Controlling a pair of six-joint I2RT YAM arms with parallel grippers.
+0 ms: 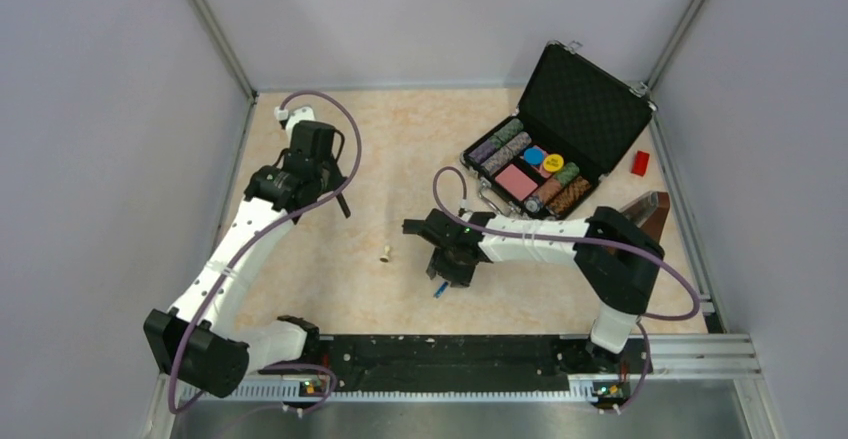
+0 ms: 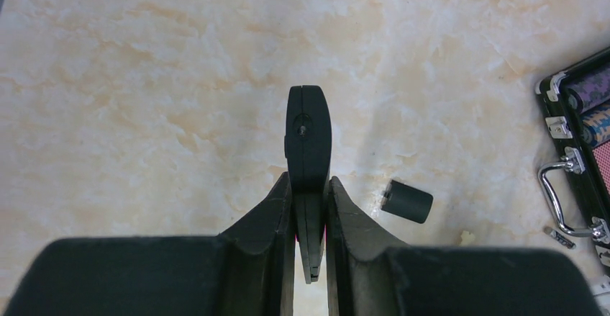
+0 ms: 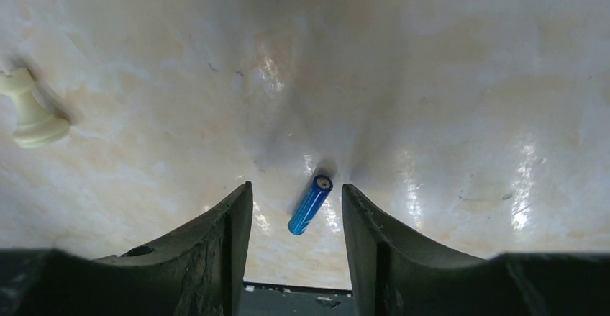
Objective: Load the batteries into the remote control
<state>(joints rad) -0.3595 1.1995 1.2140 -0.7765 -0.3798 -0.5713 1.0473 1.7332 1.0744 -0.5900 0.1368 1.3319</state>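
My left gripper (image 2: 309, 186) is shut on the remote control (image 2: 309, 140), a slim black bar held edge-on above the table at the left (image 1: 342, 203). A small black back cover (image 2: 407, 201) lies on the table to its right. One blue battery (image 3: 310, 204) lies on the table between the fingers of my right gripper (image 3: 296, 187), which stands open just above it; neither finger touches it. The top view shows this battery (image 1: 440, 290) near the table's front edge, just below the right gripper (image 1: 447, 267).
An open black chip case (image 1: 560, 149) with several stacks of chips stands at the back right, with a red block (image 1: 640, 163) beside it. A beige rook (image 1: 385, 254) lies left of the right gripper. The black rail (image 1: 440, 354) runs along the near edge.
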